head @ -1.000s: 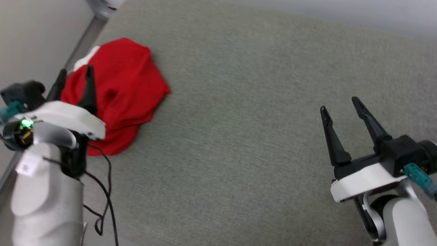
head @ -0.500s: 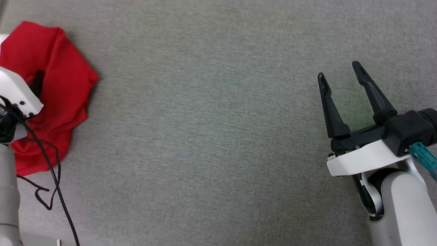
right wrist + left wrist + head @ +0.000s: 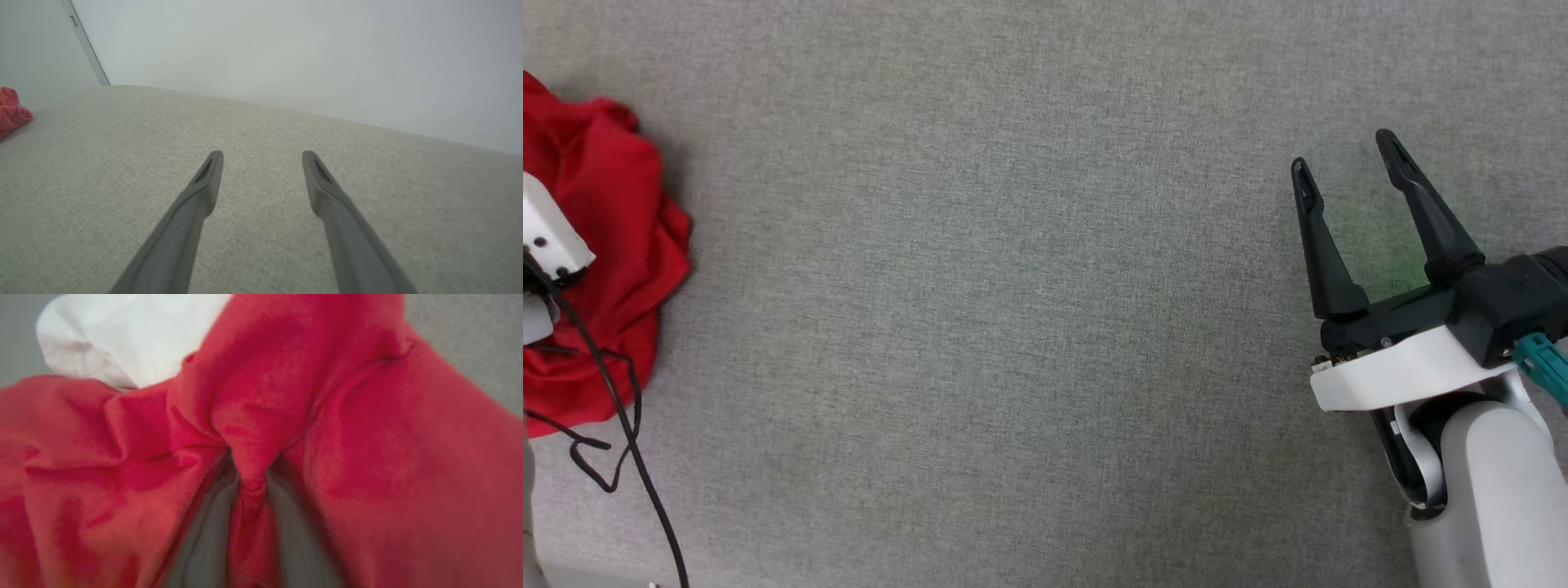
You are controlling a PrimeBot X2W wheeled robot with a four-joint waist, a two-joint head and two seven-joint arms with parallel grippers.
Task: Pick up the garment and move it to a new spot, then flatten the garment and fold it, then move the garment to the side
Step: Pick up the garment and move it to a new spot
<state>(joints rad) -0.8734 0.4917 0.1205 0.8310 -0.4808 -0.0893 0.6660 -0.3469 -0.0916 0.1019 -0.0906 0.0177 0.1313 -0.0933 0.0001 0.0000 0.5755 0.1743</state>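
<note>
The left gripper (image 3: 250, 467) is clamped on a gathered fold of the garment (image 3: 367, 437). The red cloth is bunched and drawn tight between its two blurred fingers (image 3: 204, 535), and a white sleeve (image 3: 135, 335) lies beyond the fingertips to the upper left. In the head view the crumpled garment (image 3: 605, 245) lies under and around this arm's white wrist housing (image 3: 547, 237), with a black cable (image 3: 629, 425) looping down just behind it. To its right stretches the grey fabric surface (image 3: 1013, 286). Well apart from the garment, the right gripper (image 3: 1343, 151) hovers over that surface, fingers spread wide and holding nothing. In its own wrist view the garment (image 3: 12, 110) sits far off to the left.
</note>
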